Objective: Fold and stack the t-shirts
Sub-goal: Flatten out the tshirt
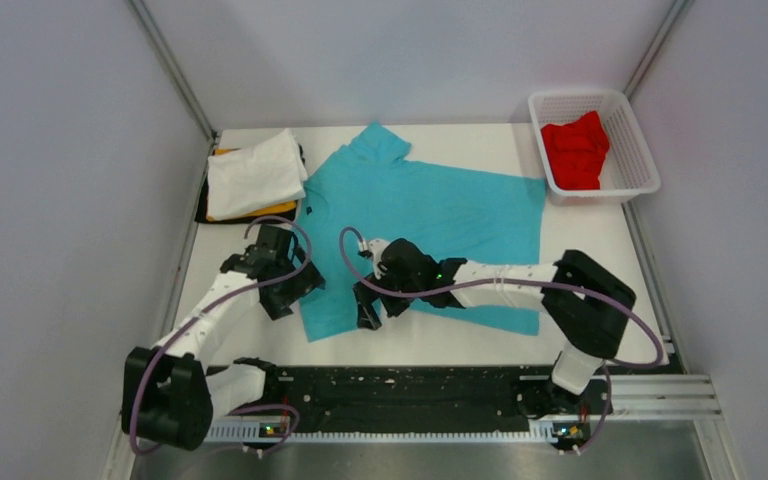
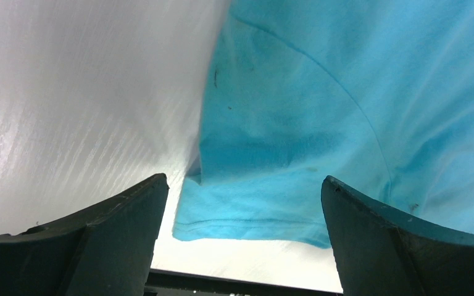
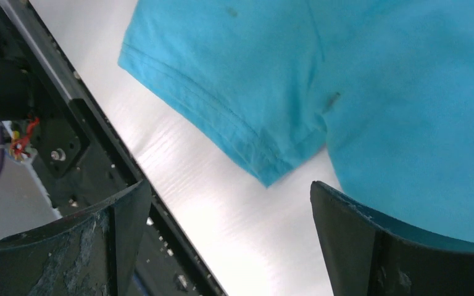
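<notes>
The turquoise-blue t-shirt (image 1: 430,210) lies spread flat mid-table, collar to the left. Its near-left sleeve shows in the left wrist view (image 2: 253,209) and the right wrist view (image 3: 222,92). My left gripper (image 1: 298,292) is open and empty just above that sleeve's left edge (image 2: 244,179). My right gripper (image 1: 368,312) is open and empty over bare table at the sleeve's near corner (image 3: 229,185). A folded white t-shirt (image 1: 255,172) tops a stack on a yellow-orange t-shirt (image 1: 272,211) and a black one (image 1: 203,210) at the back left. The red t-shirt (image 1: 575,150) sits crumpled in the basket.
The white mesh basket (image 1: 642,160) stands at the back right corner. A black rail (image 1: 410,390) runs along the table's near edge, also in the right wrist view (image 3: 86,142). Grey walls close in the table on the left, back and right.
</notes>
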Robot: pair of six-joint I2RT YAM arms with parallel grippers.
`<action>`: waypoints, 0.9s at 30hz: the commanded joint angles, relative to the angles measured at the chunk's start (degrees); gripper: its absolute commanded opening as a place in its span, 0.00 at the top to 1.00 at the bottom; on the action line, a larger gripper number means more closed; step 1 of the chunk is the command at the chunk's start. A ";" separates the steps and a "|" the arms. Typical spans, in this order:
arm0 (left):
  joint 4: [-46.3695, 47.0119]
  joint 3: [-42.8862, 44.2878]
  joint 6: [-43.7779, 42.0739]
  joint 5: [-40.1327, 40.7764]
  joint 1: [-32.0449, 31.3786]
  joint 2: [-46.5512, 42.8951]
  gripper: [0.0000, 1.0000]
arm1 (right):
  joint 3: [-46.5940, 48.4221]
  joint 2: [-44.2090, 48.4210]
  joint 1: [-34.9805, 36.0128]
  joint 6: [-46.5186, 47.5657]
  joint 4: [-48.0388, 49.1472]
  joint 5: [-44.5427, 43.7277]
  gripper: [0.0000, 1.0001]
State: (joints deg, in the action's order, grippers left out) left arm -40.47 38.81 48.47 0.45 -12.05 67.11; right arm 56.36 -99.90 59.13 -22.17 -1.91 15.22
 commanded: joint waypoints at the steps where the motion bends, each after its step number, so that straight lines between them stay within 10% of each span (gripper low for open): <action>1: -6.67 1.89 0.41 0.79 0.11 -7.70 0.01 | 3.71 13.52 -0.14 -5.96 -7.32 -12.49 0.01; 13: -11.80 -1.07 6.79 2.41 -12.24 -5.84 0.11 | -10.23 41.20 -27.68 -20.45 -33.90 -39.11 0.01; 27: -6.26 -2.86 6.90 3.10 -13.69 2.69 0.41 | -13.65 52.18 -28.97 -22.18 -42.39 -50.72 0.01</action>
State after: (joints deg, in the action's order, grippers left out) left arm -48.12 37.43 54.41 3.29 -25.30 69.36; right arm 42.28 -45.71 30.68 -43.27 -40.03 -31.40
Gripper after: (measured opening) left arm 0.590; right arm 0.987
